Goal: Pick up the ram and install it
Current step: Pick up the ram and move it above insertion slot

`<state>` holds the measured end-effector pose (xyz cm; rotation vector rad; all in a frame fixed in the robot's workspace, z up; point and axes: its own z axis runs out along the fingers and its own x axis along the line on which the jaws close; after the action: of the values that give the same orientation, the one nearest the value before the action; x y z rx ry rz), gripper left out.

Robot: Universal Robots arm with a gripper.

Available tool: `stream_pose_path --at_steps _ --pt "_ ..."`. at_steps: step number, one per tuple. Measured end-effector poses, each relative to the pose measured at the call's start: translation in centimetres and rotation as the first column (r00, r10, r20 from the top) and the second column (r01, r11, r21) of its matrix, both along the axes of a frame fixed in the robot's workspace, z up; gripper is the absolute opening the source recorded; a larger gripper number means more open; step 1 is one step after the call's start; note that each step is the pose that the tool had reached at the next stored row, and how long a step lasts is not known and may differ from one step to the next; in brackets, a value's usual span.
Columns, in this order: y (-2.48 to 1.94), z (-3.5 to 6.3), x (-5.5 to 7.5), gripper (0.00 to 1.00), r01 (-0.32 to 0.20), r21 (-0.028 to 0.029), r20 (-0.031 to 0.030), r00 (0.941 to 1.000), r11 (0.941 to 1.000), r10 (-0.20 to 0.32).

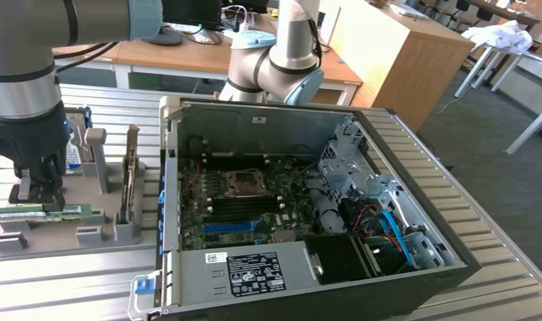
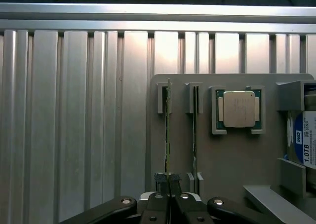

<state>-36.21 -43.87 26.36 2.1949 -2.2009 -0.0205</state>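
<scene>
Holder (image 1: 52, 242) on worktop (image 1: 75, 281), at exterior view's left of computer case (image 1: 387, 297). In holder, in a row: second stick (image 2: 195, 130), processor (image 2: 239, 109).

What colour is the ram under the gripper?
The ram is green with a white label, seen best in the exterior view.

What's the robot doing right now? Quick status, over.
Tool shut on the memory stick. Stick on edge above its grey holder. Second stick in the next slot, apart.
</scene>
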Motion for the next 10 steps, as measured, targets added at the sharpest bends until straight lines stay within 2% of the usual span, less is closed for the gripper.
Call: stream_pose_path --at_steps 5,7,10 --pt "0.00 0.60 0.0 0.12 0.000 0.0000 0.0001 1.0000 1.0000 0.000" --pt "0.00 3.25 0.2 0.12 0.000 0.0000 0.0000 1.0000 1.0000 0.000" --pt "0.00 3.38 0.2 0.12 0.000 -0.0003 -0.0004 1.0000 1.0000 0.000"
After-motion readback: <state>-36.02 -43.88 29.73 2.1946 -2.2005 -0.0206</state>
